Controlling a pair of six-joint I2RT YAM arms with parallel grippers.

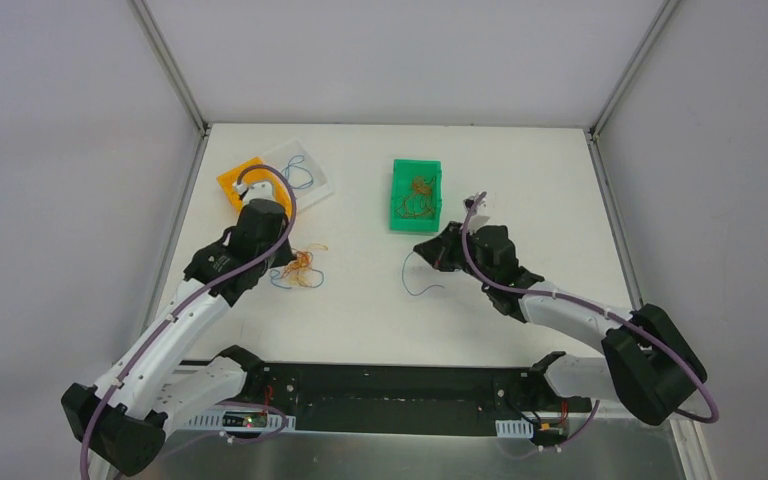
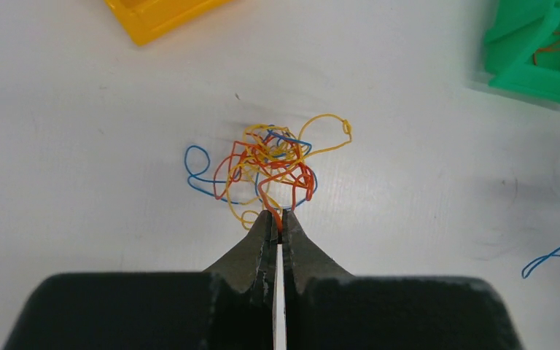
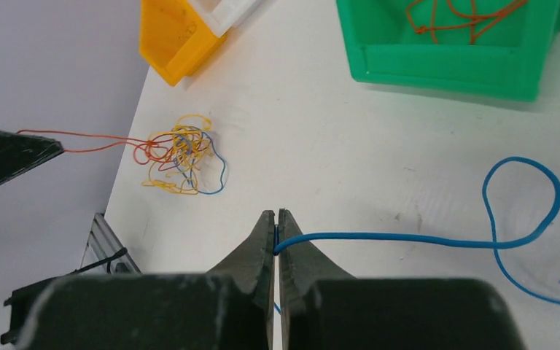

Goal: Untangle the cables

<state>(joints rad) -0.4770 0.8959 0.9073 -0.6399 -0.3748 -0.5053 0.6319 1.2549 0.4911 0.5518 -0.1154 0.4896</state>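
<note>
- The left gripper (image 2: 278, 219) has its jaws pressed together, pinching an orange strand (image 3: 87, 135) right at the tips; the strand runs taut to the tangle (image 2: 270, 160).
- The right gripper (image 3: 276, 235) is likewise clamped, on one end of a blue cable (image 3: 408, 237). That cable runs off toward 3 o'clock in its wrist view and curls into a loop on the table.
- The tangle lies on the table at 12 o'clock from the left fingertips, a loose knot of orange, yellow and blue.
- These cables look almost weightless, springy and thin (easy to lose from a pinch). Each is best taken near a free end or on an outer loop, not in the knot's middle.
- My guess is that a slow pull suits them, since a sharp tug may simply drag the whole light knot along.
- Farther out, a green bin (image 3: 445, 69) at 1 o'clock of the right gripper holds orange-brown cables; a yellow bin (image 2: 160, 18) sits at 11 o'clock of the tangle.
</note>
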